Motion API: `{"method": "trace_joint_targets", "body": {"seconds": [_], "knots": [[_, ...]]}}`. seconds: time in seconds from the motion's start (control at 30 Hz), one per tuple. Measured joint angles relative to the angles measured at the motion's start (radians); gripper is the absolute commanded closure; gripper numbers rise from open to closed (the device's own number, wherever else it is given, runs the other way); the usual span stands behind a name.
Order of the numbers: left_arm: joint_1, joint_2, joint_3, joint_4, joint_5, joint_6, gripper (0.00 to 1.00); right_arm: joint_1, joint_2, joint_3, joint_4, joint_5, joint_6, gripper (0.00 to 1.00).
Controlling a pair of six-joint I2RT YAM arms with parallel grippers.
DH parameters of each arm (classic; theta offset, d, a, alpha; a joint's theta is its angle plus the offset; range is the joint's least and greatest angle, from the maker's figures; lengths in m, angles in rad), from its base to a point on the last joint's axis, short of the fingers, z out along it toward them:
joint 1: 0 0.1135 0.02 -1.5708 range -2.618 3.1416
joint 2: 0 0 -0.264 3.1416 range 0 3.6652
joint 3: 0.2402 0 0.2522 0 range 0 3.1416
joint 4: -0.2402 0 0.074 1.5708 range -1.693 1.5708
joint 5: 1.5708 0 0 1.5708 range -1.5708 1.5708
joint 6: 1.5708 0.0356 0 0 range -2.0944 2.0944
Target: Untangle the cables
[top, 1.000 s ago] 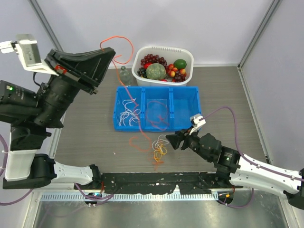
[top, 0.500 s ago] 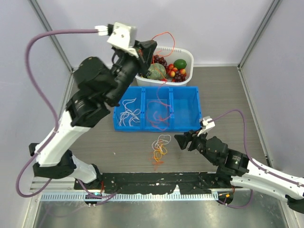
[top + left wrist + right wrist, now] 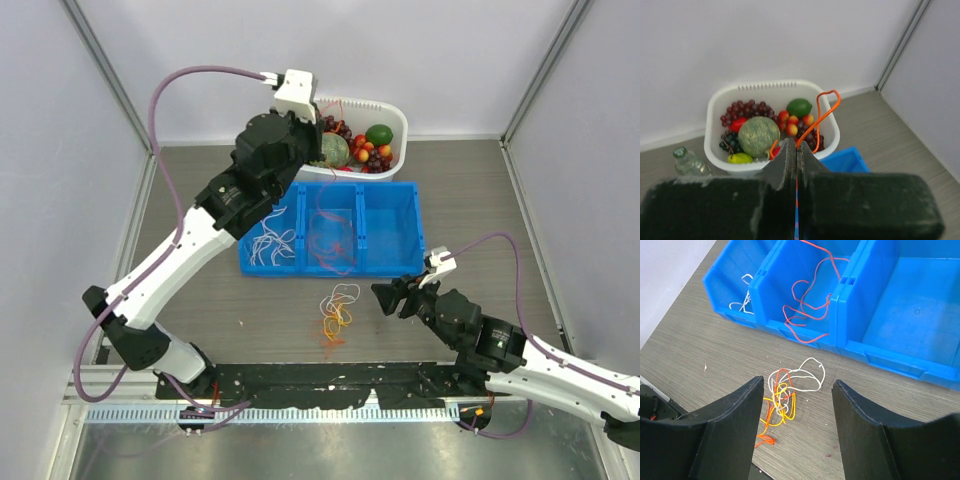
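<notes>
My left gripper [image 3: 312, 128] is raised over the back of the blue bin [image 3: 410, 215]. In the left wrist view it [image 3: 796, 143] is shut on a red-orange cable [image 3: 826, 106] that loops above the fingertips. The cable's tail hangs into the bin's middle compartment [image 3: 338, 240], also seen in the right wrist view [image 3: 807, 310]. White cables [image 3: 270, 235] lie in the left compartment. A tangle of white, yellow and orange cables [image 3: 338, 312] lies on the table in front of the bin. My right gripper [image 3: 385, 296] is open and empty just right of it, above the tangle [image 3: 785, 392] in its own view [image 3: 797, 390].
A white basket [image 3: 395, 110] of fruit stands behind the bin, below my left gripper's tips [image 3: 832, 137]. A clear bottle [image 3: 687, 161] stands left of the basket. The bin's right compartment [image 3: 910, 315] holds nothing. Frame posts stand at the table's corners.
My left arm has swung from the far left to over the bin's back, carrying the red-orange cable off the table; its tail now hangs in the middle compartment. My right gripper drew back slightly right.
</notes>
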Motion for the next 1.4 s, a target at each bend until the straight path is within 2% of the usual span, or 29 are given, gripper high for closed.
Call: {"method": "trace_joint_targets", "body": {"seconds": [0.23, 0.33, 0.57, 0.77, 0.87, 0.97, 1.03, 1.1, 1.17, 1.27, 1.4], "knots": [[0.018, 0.025, -0.19, 0.034, 0.014, -0.092, 1.0, 0.0, -0.001, -0.003, -0.001, 0.013, 0.0, 0.38], [0.021, 0.029, -0.265, 0.052, 0.041, -0.163, 1.0, 0.0, 0.003, -0.003, -0.001, 0.018, 0.0, 0.38], [0.024, 0.045, -0.542, 0.092, 0.13, -0.361, 1.0, 0.0, 0.023, -0.003, -0.002, 0.02, -0.001, 0.38], [0.024, 0.143, -0.596, 0.08, 0.163, -0.465, 1.0, 0.0, 0.023, -0.014, 0.0, 0.019, 0.0, 0.38], [0.024, 0.174, -0.603, 0.069, 0.175, -0.494, 0.83, 0.0, 0.026, -0.021, 0.0, 0.019, 0.001, 0.38], [0.024, 0.196, -0.597, 0.047, 0.178, -0.5, 0.56, 0.0, 0.034, -0.021, 0.0, 0.016, 0.004, 0.38], [0.025, 0.202, -0.587, 0.023, 0.172, -0.496, 0.42, 0.0, 0.044, -0.021, 0.001, 0.011, 0.006, 0.38], [0.026, 0.201, -0.57, 0.005, 0.16, -0.49, 0.32, 0.0, 0.055, -0.024, 0.002, 0.01, 0.008, 0.38], [0.028, 0.193, -0.555, -0.005, 0.153, -0.488, 0.27, 0.0, 0.068, -0.03, 0.006, 0.007, 0.01, 0.38], [0.031, 0.147, -0.557, -0.016, 0.166, -0.491, 0.27, 0.0, 0.098, -0.034, 0.016, -0.001, 0.013, 0.38], [0.031, -0.008, -0.658, 0.041, 0.248, -0.517, 0.35, 0.0, 0.161, -0.043, 0.059, -0.019, 0.018, 0.38]]}}
